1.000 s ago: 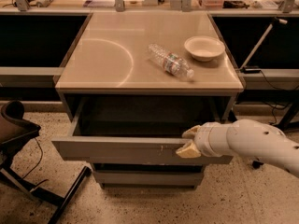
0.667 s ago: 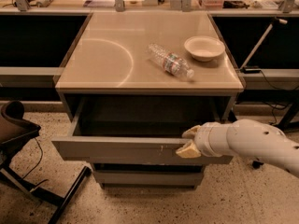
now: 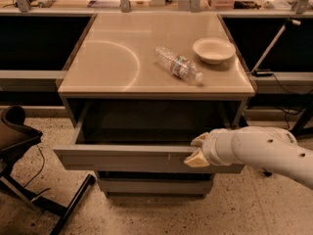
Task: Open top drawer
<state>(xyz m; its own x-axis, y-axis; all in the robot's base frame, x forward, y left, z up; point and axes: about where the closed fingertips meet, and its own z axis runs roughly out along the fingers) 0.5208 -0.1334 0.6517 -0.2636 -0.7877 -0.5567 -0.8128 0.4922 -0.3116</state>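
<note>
The top drawer (image 3: 122, 157) is a wide grey front pulled well out of the cabinet, its dark grey box interior (image 3: 146, 124) showing behind it. Small whitish marks sit right of centre on the front. My gripper (image 3: 197, 151) comes in from the right on a white arm and sits at the drawer front's top edge, right of centre. One cream fingertip (image 3: 194, 159) lies over the front face and another sits at the rim behind it.
A cabinet top (image 3: 112, 62) carries a lying plastic water bottle (image 3: 179, 64) and a white bowl (image 3: 213, 50). A lower drawer front (image 3: 154, 185) shows under the open one. A black chair (image 3: 19, 146) stands at left. Cables hang at right.
</note>
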